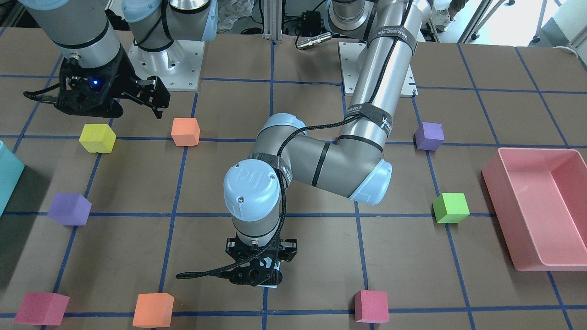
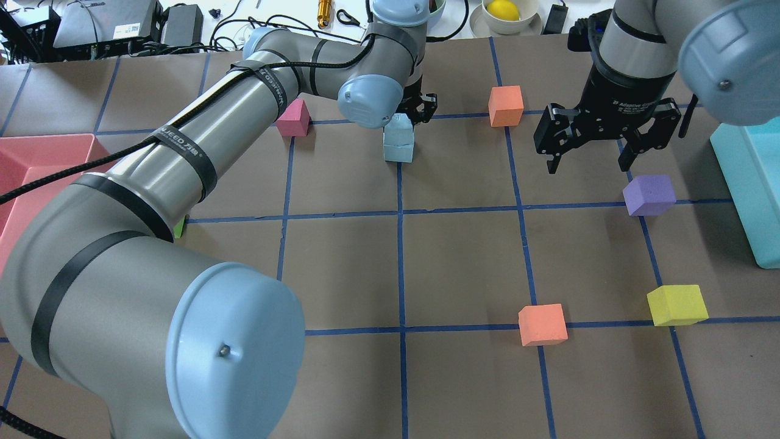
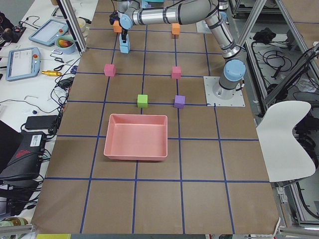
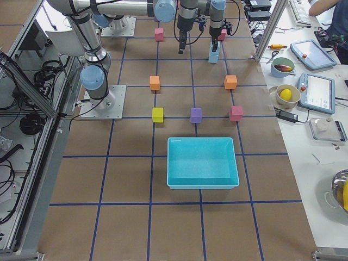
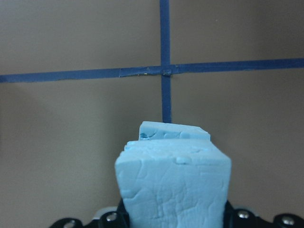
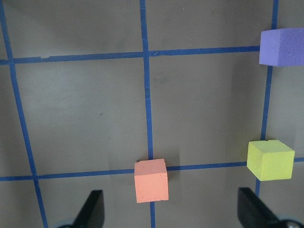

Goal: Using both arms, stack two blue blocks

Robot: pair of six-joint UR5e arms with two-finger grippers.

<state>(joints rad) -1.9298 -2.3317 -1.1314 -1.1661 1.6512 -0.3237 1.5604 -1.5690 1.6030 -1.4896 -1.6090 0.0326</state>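
Observation:
Two pale blue blocks stand stacked at the far middle of the table: the upper blue block [image 2: 400, 125] on the lower blue block [image 2: 398, 151]. My left gripper [image 2: 419, 111] is shut on the upper block, which fills the bottom of the left wrist view [image 5: 173, 187]. The lower block [image 5: 173, 130] shows just beyond it, slightly offset. In the front view the left gripper [image 1: 259, 270] hides most of the stack. My right gripper [image 2: 590, 163] is open and empty. It hovers right of the stack, over an orange cube [image 6: 151, 180].
A teal bin [image 2: 749, 183] stands at the right edge and a pink tray [image 1: 536, 215] on the left arm's side. Orange cubes [image 2: 506, 105], [image 2: 542, 324], a yellow cube [image 2: 676, 305], two purple cubes [image 2: 649, 195], a green cube [image 1: 451, 207] and pink cubes [image 2: 293, 117] are scattered on the grid.

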